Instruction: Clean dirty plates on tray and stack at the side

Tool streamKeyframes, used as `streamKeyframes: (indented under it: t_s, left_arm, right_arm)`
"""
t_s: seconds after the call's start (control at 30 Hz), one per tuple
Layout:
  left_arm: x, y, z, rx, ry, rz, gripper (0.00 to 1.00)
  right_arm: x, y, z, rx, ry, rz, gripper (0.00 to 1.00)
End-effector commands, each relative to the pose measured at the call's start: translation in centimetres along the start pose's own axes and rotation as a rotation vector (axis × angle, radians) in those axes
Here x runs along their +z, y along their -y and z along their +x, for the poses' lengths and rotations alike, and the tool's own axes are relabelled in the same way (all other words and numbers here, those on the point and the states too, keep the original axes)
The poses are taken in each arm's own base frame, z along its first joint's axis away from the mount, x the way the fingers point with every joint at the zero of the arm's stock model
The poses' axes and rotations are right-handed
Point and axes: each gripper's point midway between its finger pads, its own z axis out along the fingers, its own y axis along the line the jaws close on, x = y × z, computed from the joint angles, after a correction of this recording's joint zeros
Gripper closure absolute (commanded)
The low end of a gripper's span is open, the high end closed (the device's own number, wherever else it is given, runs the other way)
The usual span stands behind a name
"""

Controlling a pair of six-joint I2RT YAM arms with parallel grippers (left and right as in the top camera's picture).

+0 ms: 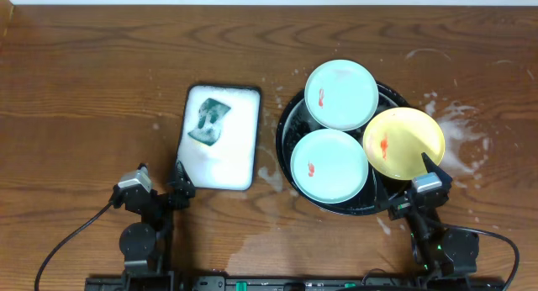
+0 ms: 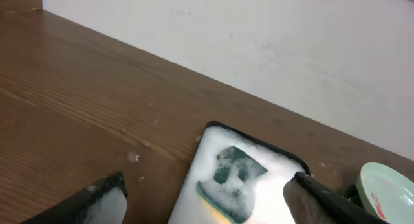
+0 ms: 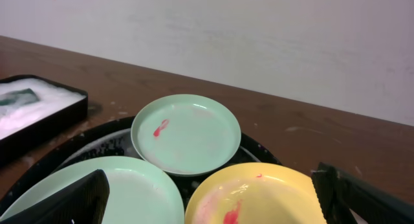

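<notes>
Three plates lie on the round black tray (image 1: 290,121): a mint-green plate (image 1: 341,93) at the back, a second mint-green plate (image 1: 329,164) in front, and a yellow plate (image 1: 403,142) overhanging the right rim. Each bears a red-orange smear. In the right wrist view the back mint plate (image 3: 186,133), front mint plate (image 3: 129,191) and yellow plate (image 3: 255,195) show. My right gripper (image 1: 409,187) (image 3: 210,201) is open and empty, just in front of the yellow plate. My left gripper (image 1: 160,183) (image 2: 204,201) is open and empty, near the foam-filled tray's front edge.
A black rectangular foam-filled tray (image 1: 220,169) with a green sponge (image 1: 209,123) stands left of the round black tray; it also shows in the left wrist view (image 2: 249,159). Whitish soap splashes (image 1: 461,131) streak the wood tabletop right of the plates. A pale wall runs behind the table.
</notes>
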Motion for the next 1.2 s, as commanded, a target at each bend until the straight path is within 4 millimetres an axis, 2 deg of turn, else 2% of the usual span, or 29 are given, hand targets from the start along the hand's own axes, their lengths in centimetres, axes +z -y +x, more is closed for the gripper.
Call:
streamKeyframes:
  t_s: [0.0, 0.63, 0.77, 1.07, 1.17]
  left_arm:
    - [0.0, -0.9, 1.4, 0.019, -0.043, -0.033, 0.19]
    - [0.0, -0.9, 1.4, 0.018, -0.043, -0.033, 0.19]
    - [0.1, -0.3, 0.0, 0.016, 0.013, -0.011, 0.19]
    - [0.0, 1.3, 0.8, -0.010, -0.032, 0.085, 0.19]
    - [-0.2, 2.5, 0.3, -0.009, -0.022, 0.147, 0.19]
  right_arm:
    - [0.0, -0.1, 0.1, -0.012, -0.002, -0.001, 0.01]
    - [0.0, -0.1, 0.1, -0.012, -0.002, -0.001, 0.01]
    - [0.0, -0.1, 0.1, -0.012, -0.001, -0.001, 0.01]
    - [0.0, -0.1, 0.1, -0.012, 0.000, -0.001, 0.01]
    - [0.0, -0.8, -0.5, 0.024, 0.025, -0.042, 0.01]
